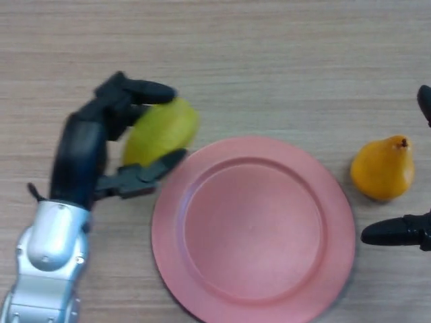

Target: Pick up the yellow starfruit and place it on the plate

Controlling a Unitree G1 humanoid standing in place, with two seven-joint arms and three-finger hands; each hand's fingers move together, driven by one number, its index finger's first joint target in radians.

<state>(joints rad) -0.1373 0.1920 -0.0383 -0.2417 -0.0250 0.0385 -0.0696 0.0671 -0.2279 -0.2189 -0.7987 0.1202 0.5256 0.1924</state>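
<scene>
We see soft, even overhead light on the desk (269,60); faint shadows hug the plate (253,232) and pear (382,168).

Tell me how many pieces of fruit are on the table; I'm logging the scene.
2. A yellow starfruit lies left of the pink plate, held in the left hand; an orange pear stands right of the plate, near the right hand's fingers.

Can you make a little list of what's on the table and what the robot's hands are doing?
starfruit: yellow starfruit, just left of the plate
left hand: left hand curled round the starfruit
plate: pink plate, nothing on it
other fruit: orange pear, right of the plate
right hand: right hand at the right edge, by the pear
table: wooden table
</scene>
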